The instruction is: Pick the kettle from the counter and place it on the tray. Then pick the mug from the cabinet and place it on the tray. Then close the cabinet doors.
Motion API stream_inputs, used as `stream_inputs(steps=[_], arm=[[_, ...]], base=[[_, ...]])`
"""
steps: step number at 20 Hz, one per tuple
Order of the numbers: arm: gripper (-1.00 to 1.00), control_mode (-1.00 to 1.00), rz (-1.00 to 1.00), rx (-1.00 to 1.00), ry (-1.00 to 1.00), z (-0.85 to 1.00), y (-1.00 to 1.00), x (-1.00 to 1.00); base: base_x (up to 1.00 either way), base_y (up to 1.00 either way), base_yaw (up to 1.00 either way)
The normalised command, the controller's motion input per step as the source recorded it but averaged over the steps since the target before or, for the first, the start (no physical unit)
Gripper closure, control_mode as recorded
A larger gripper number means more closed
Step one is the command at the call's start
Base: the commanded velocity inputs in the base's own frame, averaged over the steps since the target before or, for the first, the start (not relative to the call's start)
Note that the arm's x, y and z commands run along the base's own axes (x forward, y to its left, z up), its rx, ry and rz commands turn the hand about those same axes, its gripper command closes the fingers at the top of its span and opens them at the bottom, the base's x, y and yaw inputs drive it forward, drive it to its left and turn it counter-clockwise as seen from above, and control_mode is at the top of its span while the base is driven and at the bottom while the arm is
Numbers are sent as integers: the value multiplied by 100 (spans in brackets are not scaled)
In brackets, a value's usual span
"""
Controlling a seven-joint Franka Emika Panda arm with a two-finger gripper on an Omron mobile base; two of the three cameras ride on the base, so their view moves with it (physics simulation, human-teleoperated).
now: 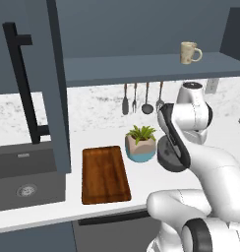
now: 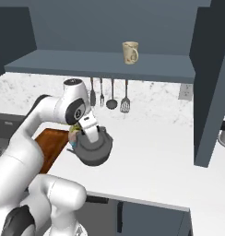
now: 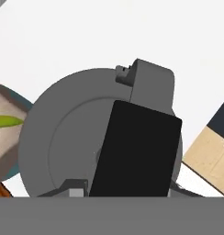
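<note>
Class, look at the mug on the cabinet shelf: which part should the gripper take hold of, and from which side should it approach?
Probably grip the mug across its body, coming in level from the open front of the cabinet. It stands upright on the shelf with its loop handle pointing along the shelf toward the right as seen from the robot, so the front and back walls look free for the fingers. The top of the cabinet is out of frame, so a top-down approach cannot be judged.

A home kitchen: ladle, fork and spatula utensils [image 2: 109, 94] hang on the marble backsplash beyond the gripper [image 2: 89, 131], a sink [image 1: 23, 179] inset in the counter [image 2: 156, 156] well left of it.
</note>
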Motion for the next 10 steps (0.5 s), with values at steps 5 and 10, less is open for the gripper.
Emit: stream_inputs(steps=[5,10], arm=[[100,-100,-2,-1,-1,17,94,0],[100,-100,-7,-1,0,8,92,14]], base=[[0,0,0],[0,0,0]])
